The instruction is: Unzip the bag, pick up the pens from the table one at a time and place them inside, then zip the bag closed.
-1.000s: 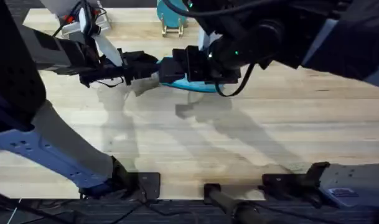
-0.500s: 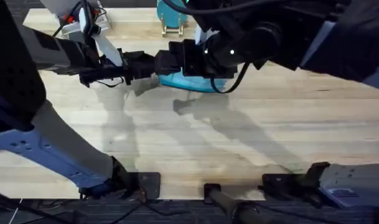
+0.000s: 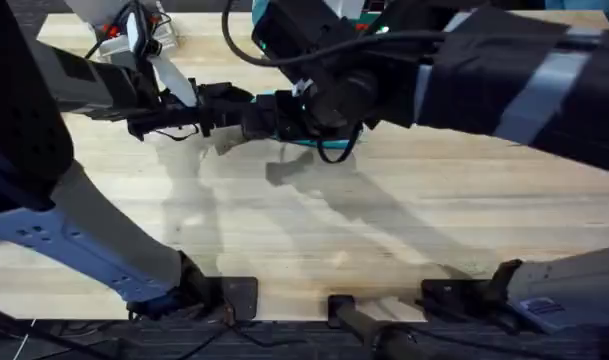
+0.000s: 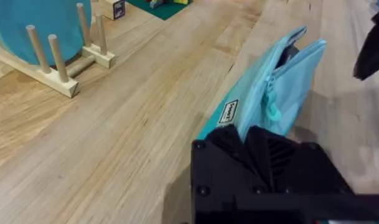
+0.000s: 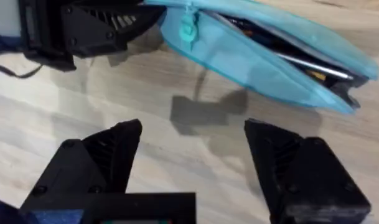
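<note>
The light blue bag (image 5: pixel 264 56) lies on the desk (image 3: pixel 384 230) toward twelve o'clock in the overhead view, mostly hidden there under the two arms. In the right wrist view its zipper is open along most of its length, and pens (image 5: pixel 301 62) lie inside the gap: a silver-grey one and a darker one beside it. The teal zipper pull (image 5: pixel 188 28) hangs at the end of the bag nearest the left gripper (image 4: pixel 264 140). That left gripper is clamped on this end of the bag, its fingers pressed together over the fabric just beside a small label (image 4: pixel 228 112). The right gripper (image 5: pixel 192 155) hovers above the desk close to the bag, its fingers spread wide and holding nothing. A teal disc on a wooden stand (image 4: pixel 46 37) sits farther off.
</note>
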